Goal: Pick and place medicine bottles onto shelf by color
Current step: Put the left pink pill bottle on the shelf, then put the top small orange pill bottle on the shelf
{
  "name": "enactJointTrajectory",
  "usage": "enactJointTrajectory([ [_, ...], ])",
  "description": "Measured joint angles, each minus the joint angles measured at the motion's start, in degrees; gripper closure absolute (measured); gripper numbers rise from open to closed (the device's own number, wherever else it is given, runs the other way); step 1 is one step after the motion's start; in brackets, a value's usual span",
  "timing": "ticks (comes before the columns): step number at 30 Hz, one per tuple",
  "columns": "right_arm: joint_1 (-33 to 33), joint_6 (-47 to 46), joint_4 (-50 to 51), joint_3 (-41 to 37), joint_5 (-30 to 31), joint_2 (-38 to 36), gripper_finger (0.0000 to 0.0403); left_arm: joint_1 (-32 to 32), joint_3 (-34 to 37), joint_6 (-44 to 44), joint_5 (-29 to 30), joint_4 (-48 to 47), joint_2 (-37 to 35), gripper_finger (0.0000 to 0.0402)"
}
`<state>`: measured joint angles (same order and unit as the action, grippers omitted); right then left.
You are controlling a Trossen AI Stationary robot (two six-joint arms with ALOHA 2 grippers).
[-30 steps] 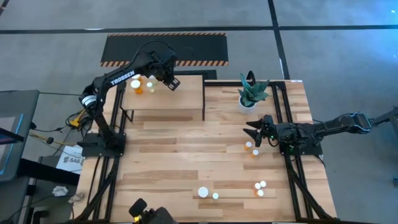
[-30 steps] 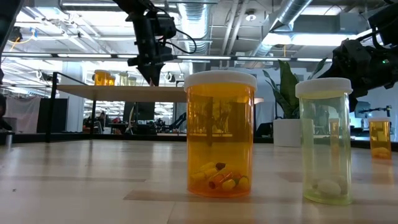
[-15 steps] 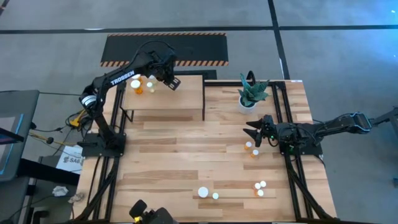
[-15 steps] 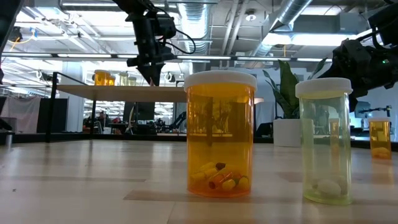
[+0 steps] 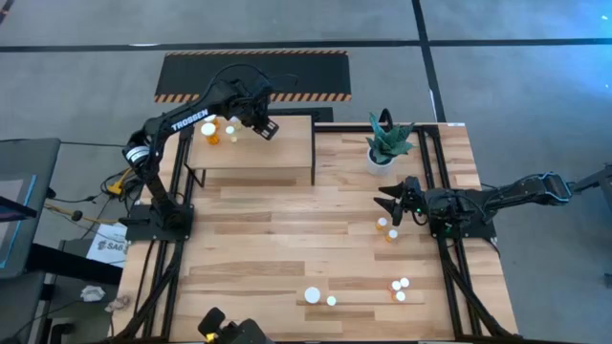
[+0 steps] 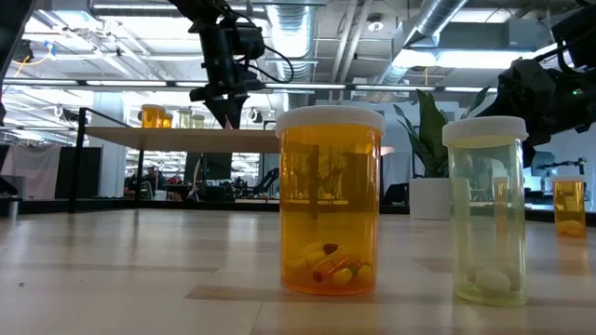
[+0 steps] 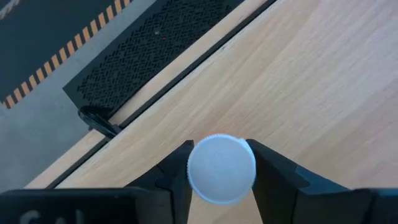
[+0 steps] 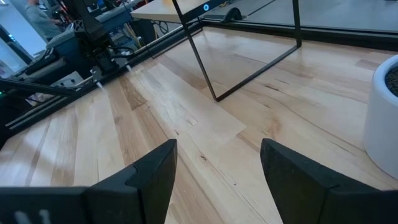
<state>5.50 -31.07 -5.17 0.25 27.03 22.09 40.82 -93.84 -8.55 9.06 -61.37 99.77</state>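
Note:
My left gripper [image 5: 265,126] is over the light-wood shelf [image 5: 277,153], shut on a white-capped medicine bottle [image 7: 221,169] whose body is hidden under its cap. An orange bottle [image 5: 210,132] and a yellowish bottle [image 5: 230,129] stand on the shelf's left part. My right gripper [image 5: 390,202] hangs open and empty over the table, just beyond two small bottles [image 5: 386,227]. Several more bottles [image 5: 400,289] stand near the front edge. In the low view a large orange bottle [image 6: 331,200] and a yellowish bottle [image 6: 486,209] stand close. My left gripper pinches the bottle at the rim of its white cap [image 7: 193,177], one finger on each side. The fingers come from above, pointing down over the shelf's plank top [image 7: 311,81]. Whether the bottle's base rests on the plank, the cap hides.
A white pot with a green plant [image 5: 384,143] stands at the table's far right, close to my right gripper. The black mat with orange-striped edges [image 5: 253,75] lies beyond the shelf. The shelf's right half is bare plank.

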Motion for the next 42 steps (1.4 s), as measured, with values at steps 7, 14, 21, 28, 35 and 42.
enactJointTrajectory([
  [7,0.0,0.0,0.0,0.0,0.0,0.0,0.0147,0.0,0.0,-0.3,0.8,0.1,0.0,0.0257],
  [14,0.0,0.0,0.0,0.0,0.0,0.0,0.0147,0.0,0.0,-0.2,2.3,-0.5,0.0,0.025],
  [21,0.0,0.0,0.0,0.0,0.0,0.0,0.0147,0.0,-0.1,-0.2,3.5,-0.6,0.0,0.025],
  [28,0.0,0.0,0.0,0.0,0.0,0.0,0.0147,0.1,-0.1,-0.2,3.5,-0.6,-1.1,0.025],
  [35,0.0,0.0,0.0,0.0,0.0,0.0,0.0147,0.1,-0.1,-0.7,3.7,-0.6,-2.5,0.0231],
  [42,0.0,0.0,0.0,0.0,0.0,0.0,0.0147,0.1,-0.1,0.2,2.0,-0.6,-2.7,0.021],
])
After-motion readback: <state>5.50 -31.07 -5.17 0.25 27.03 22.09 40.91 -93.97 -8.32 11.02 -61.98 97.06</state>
